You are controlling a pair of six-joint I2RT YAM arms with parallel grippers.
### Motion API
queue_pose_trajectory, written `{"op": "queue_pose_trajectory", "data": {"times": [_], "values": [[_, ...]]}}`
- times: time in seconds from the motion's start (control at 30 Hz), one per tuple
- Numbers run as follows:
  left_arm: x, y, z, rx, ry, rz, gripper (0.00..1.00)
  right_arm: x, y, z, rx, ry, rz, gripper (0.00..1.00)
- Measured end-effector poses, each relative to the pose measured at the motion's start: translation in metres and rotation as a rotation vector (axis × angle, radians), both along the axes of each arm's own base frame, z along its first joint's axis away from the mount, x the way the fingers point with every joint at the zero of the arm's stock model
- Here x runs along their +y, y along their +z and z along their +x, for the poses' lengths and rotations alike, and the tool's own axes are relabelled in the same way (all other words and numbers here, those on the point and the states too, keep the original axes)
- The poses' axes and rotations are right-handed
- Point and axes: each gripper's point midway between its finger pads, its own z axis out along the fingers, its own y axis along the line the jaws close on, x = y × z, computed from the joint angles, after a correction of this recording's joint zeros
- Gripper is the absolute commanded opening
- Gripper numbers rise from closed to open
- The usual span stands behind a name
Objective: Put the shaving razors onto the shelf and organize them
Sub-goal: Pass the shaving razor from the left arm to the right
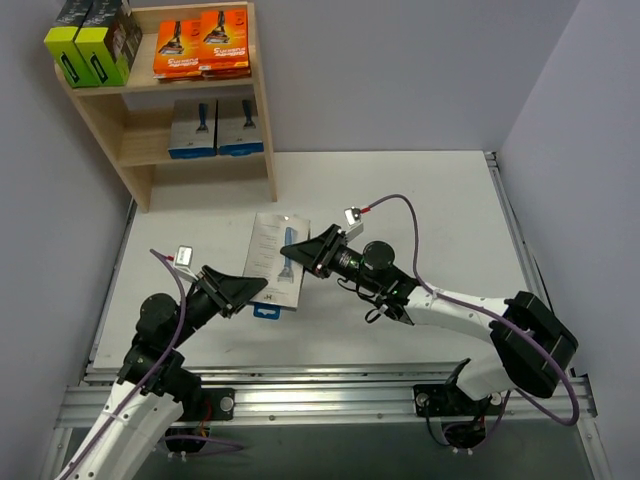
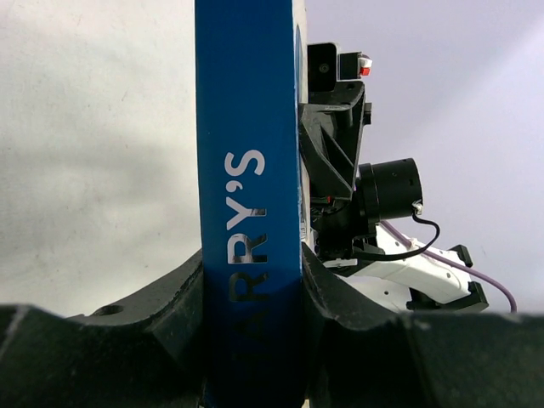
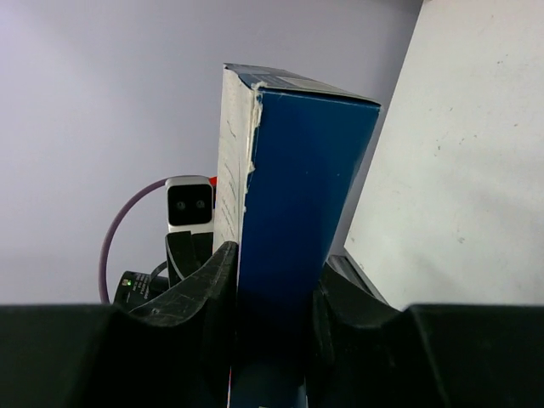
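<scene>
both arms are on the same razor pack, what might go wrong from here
The left gripper and right gripper both clamp the grey razor pack; if the arms pull apart or twist, it may crease or slip free.
The left gripper holds only its bottom end, so if the right lets go the pack may swing.
The shelf already holds two grey packs on its lower tier; sliding this one in may knock them.

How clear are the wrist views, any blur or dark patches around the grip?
Left wrist: flat grey-and-blue razor pack sharp, lettering readable; black fingers below dark and soft. Right wrist: pack edge in focus, black fingers nearly featureless. Top external: even light, soft shadows, no glare.
</scene>
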Motion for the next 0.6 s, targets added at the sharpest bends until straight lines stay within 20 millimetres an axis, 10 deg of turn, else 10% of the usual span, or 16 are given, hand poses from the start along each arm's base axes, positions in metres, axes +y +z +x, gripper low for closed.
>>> {"op": "queue_pose_trajectory", "data": {"times": [0.47,0.6], "values": [[0.010,0.014,-0.014,0.002,0.020,0.104,0.32,0.005,0.014,-0.012,-0.011,0.027,0.023,0.00],[0.009,0.010,-0.010,0.006,0.012,0.156,0.82,0.003,0.012,-0.009,-0.014,0.017,0.015,0.00]]}}
